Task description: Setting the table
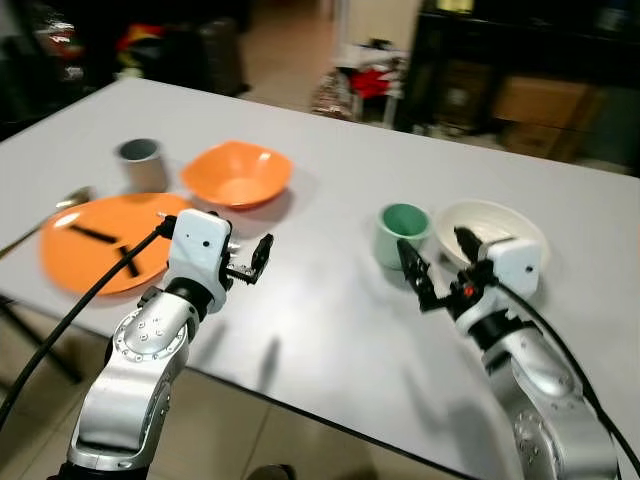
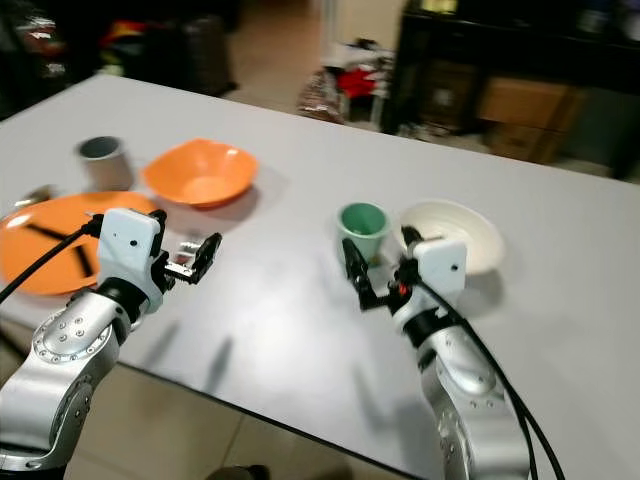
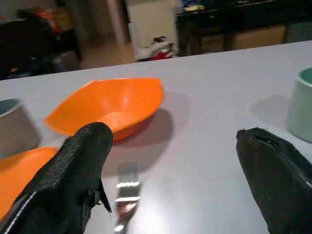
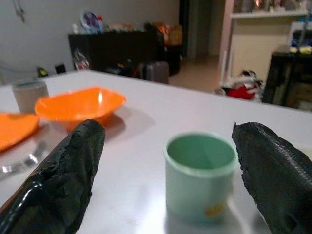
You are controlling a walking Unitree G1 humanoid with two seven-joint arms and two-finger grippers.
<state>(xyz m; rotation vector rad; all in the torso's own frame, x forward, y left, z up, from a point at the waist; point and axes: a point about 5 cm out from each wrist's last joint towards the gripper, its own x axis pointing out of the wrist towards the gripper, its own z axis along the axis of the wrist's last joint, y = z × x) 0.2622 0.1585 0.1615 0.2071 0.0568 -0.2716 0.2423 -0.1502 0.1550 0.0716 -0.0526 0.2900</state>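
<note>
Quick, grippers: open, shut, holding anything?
Left gripper: open, empty, above a fork.
Right gripper: open, empty, facing the green cup.

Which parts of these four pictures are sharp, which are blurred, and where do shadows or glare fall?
Left eye view: table sharp, dark background soft; arm shadows fall toward the near edge. Left wrist view: left gripper fingers sharp close up; orange bowl casts a soft shadow; fork glints. Right wrist view: green cup fairly sharp between the right gripper fingers, a highlight on the orange bowl.
</note>
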